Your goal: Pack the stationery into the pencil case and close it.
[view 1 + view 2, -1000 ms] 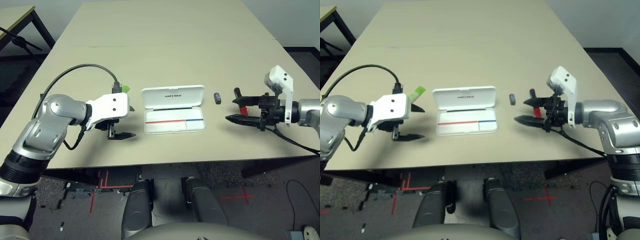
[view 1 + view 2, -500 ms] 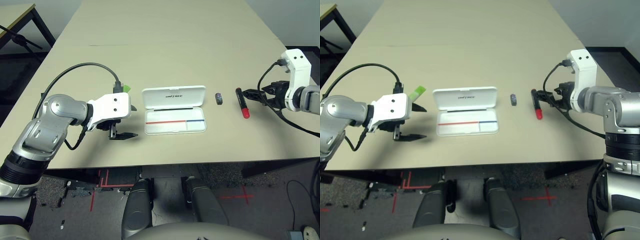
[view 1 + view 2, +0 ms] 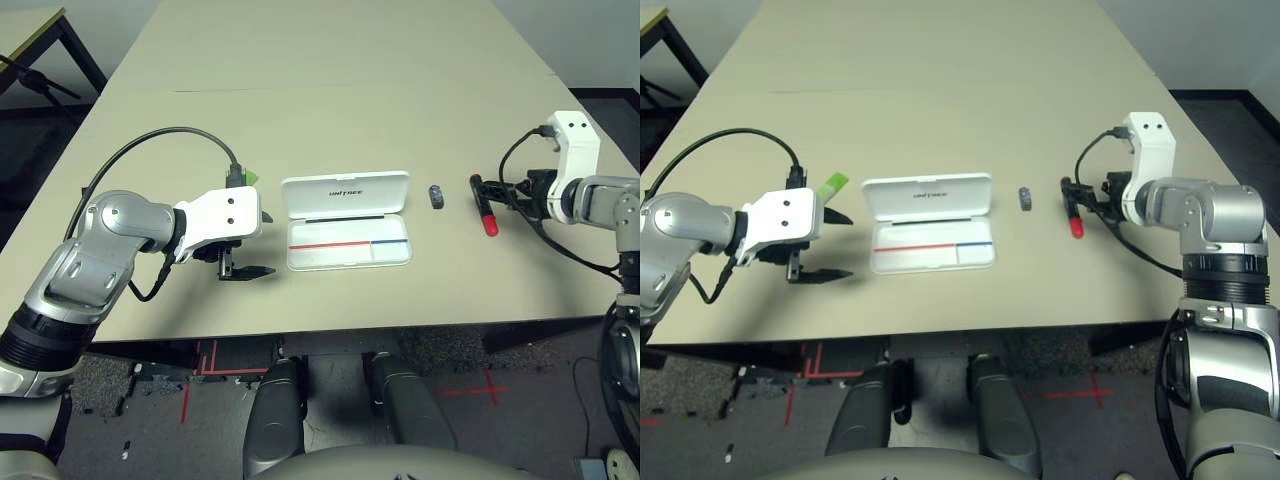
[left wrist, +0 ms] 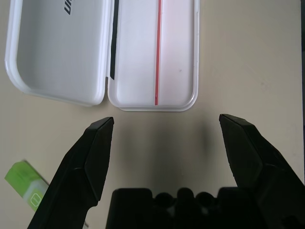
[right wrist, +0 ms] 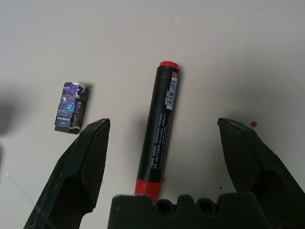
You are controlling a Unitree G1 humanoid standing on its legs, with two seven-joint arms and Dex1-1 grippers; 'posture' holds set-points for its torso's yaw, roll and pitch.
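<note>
Working down by size: table (image 3: 330,90), then pencil case (image 3: 347,220) lying open, just ahead of your left claw (image 4: 167,143), which stands released and empty. Green stick (image 4: 26,183) lies beside that claw's outer finger. Your right claw (image 5: 164,152) is spread wide, straddling the red marker (image 5: 159,129); the small dark block (image 5: 71,107) sits just outside one finger. Nothing is packed yet. Step in hand looks like the marker pickup: next, lower and close across the barrel, keeping clear of the block.
</note>
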